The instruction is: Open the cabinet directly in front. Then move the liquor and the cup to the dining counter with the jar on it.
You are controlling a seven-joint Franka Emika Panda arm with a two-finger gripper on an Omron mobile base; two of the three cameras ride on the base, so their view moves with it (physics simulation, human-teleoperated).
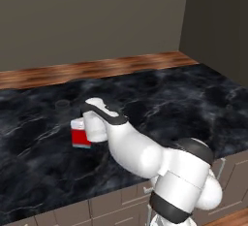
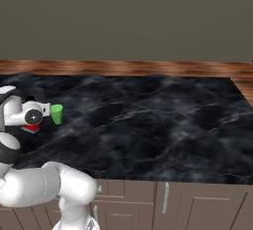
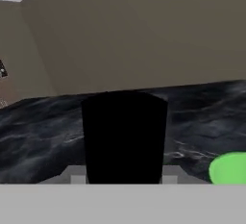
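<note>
Liquor (image 1: 80, 134) is seen at left centre of the left base view, standing on the dining counter (image 1: 184, 99) and grasped by the gripper (image 1: 86, 132). Right of it, in the right base view, the cup (image 2: 57, 114) stands apart.

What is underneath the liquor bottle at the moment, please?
The liquor stands low over the black marble dining counter, with the gripper around it. Its base is visible below the hand, but contact with the counter cannot be confirmed.

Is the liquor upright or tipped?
Upright: the liquor stands on the dining counter, red label level, black cap pointing up at the hand camera.
</note>
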